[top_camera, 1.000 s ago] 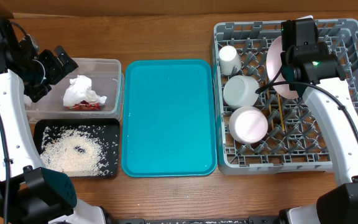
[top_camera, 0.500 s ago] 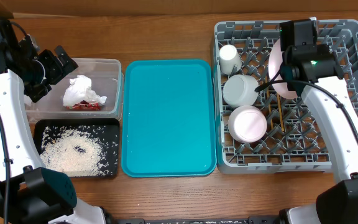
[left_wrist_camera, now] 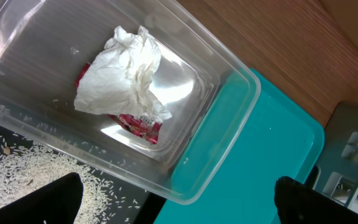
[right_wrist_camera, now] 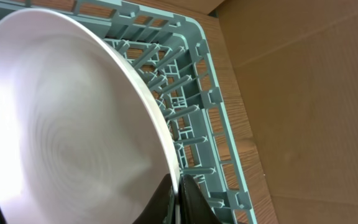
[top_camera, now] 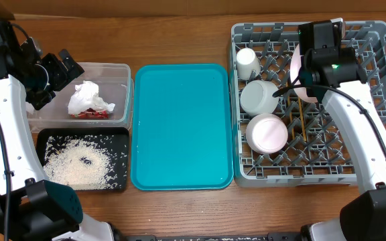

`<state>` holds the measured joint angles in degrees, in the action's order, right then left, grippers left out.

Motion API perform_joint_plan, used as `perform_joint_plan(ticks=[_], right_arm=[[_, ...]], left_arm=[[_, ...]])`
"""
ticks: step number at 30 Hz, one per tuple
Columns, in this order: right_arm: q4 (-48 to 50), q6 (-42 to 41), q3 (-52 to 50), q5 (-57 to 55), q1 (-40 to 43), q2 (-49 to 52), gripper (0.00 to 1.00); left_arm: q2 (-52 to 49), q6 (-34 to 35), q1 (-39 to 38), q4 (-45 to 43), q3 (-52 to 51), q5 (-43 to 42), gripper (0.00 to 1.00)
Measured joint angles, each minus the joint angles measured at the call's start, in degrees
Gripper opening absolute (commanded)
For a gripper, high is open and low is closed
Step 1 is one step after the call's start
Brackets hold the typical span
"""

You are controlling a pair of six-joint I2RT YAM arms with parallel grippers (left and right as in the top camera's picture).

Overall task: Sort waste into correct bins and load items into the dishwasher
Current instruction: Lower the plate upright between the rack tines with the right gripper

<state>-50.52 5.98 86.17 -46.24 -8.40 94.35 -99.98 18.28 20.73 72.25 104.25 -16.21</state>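
My right gripper [right_wrist_camera: 176, 194] is shut on the rim of the large pinkish-white plate [right_wrist_camera: 73, 124], holding it on edge among the pegs at the back of the grey dishwasher rack [top_camera: 375, 41]. A white cup [top_camera: 248, 65], a bowl [top_camera: 260, 97], a small plate [top_camera: 267, 134] and the chopsticks [top_camera: 302, 124] sit in the rack. My left gripper [left_wrist_camera: 179, 202] hangs wide open and holds nothing above the clear tub [left_wrist_camera: 229, 112], which contains the crumpled napkin [left_wrist_camera: 126, 71] and the red sauce packet [left_wrist_camera: 138, 124]. Rice [top_camera: 79, 164] lies in the black tray [top_camera: 122, 137].
A bare teal serving tray [top_camera: 183, 127] lies between the bins and the rack. A brown cardboard wall [right_wrist_camera: 303, 93] stands just beyond the rack's far edge.
My right gripper has turned a little with the large plate, which now stands more on edge. The left arm has not moved.
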Motion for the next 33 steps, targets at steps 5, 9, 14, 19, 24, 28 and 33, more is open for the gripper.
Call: perform_joint_plan(ticks=[5, 9, 14, 19, 24, 28, 33], right_arm=[[0.0, -0.04, -0.04, -0.7, -0.26, 0.11, 0.04], [-0.02, -0.02, -0.04, -0.76, -0.33, 0.13, 0.04], [0.0, 0.0, -0.07, -1.97, -0.33, 0.13, 0.04], [-0.02, 0.31, -0.09, -2.6, -0.33, 0.13, 0.04], [-0.02, 0.94, -0.09, -2.78, -0.33, 0.13, 0.04], [-0.02, 1.92, -0.09, -2.86, -0.33, 0.13, 0.04], [0.0, 2.27, -0.09, -2.84, -0.33, 0.13, 0.04]], left_arm=[[0.0, 0.0, 0.0, 0.0, 0.0, 0.0, 1.0], [0.02, 0.0, 0.0, 0.0, 0.0, 0.0, 1.0], [0.0, 0.02, 0.0, 0.0, 0.0, 0.0, 1.0], [0.02, 0.0, 0.0, 0.0, 0.0, 0.0, 1.0], [0.0, 0.02, 0.0, 0.0, 0.0, 0.0, 1.0], [0.02, 0.0, 0.0, 0.0, 0.0, 0.0, 1.0], [0.0, 0.0, 0.0, 0.0, 0.0, 0.0, 1.0]])
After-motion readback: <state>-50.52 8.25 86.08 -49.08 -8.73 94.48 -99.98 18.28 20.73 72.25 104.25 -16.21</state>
